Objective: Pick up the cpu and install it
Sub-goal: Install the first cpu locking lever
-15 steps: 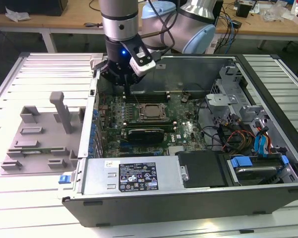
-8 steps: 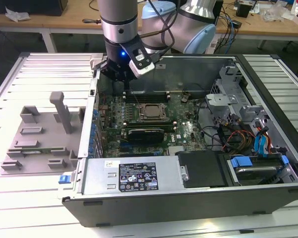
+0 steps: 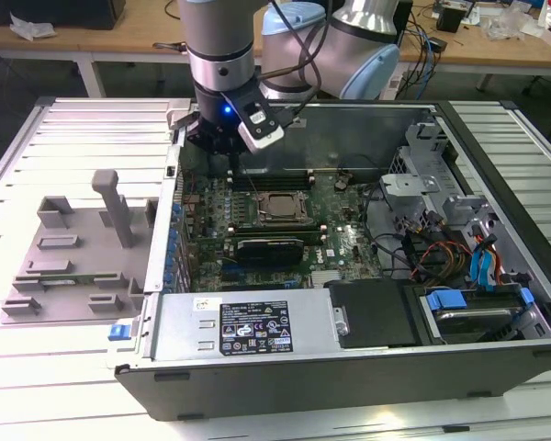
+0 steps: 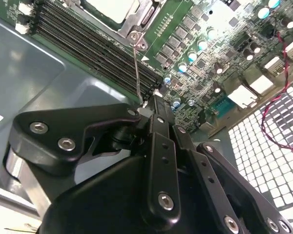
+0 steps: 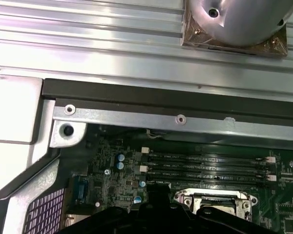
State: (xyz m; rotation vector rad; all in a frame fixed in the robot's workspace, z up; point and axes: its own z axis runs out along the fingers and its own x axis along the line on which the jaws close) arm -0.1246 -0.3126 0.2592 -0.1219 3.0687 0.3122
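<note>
The cpu (image 3: 277, 204) lies flat in the socket frame in the middle of the motherboard, silvery top up; both wrist views catch it too (image 4: 110, 7) (image 5: 212, 199). My gripper (image 3: 228, 156) hangs low over the board's rear corner on the exterior view's left, beside the memory slots (image 4: 93, 46) and a short way from the socket. Its black fingers (image 4: 158, 114) look shut together with nothing between them. A thin metal lever rod (image 4: 137, 68) runs from the socket's corner down to the fingertips. I cannot tell whether they touch it.
The open computer case (image 3: 349, 386) holds a power supply (image 3: 248, 322) in front and a drive cage with blue tabs and cables (image 3: 477, 294) on the exterior view's right. A grey fixture with an upright post (image 3: 73, 248) sits outside the case's left wall.
</note>
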